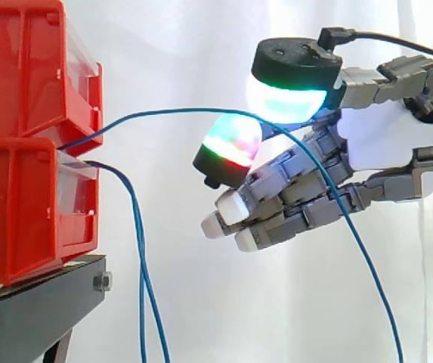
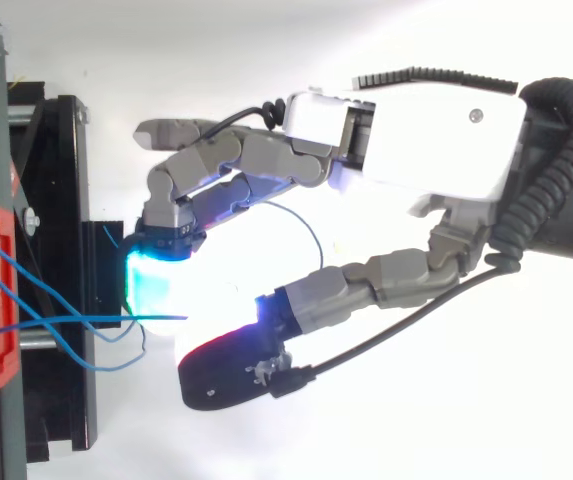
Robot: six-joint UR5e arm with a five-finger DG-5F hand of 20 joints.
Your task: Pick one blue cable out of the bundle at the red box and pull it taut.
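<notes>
Blue and slack, the cable [image 1: 163,111] arcs from between the stacked red bins [image 1: 20,151] to the hand [image 1: 397,136]. There it is nipped between two glowing pads [image 1: 231,144], then drapes across the curled fingers below and drops away.

From above, the cable [image 2: 66,322] crosses the black stand [image 2: 66,200] into the glow between thumb and fingertip.

This looks like a robotics laboratory, a test bench rather than a home or a shop. A plain white curtain [image 1: 171,53] closes off the whole background. Two red plastic storage bins [image 1: 20,113] are stacked on a black stand [image 1: 35,318] with a bolt [image 1: 101,282] in its edge. Thin blue cables [image 1: 171,111] come out of the bins, and a mechanical hand [image 1: 397,136] is beside them.
</notes>
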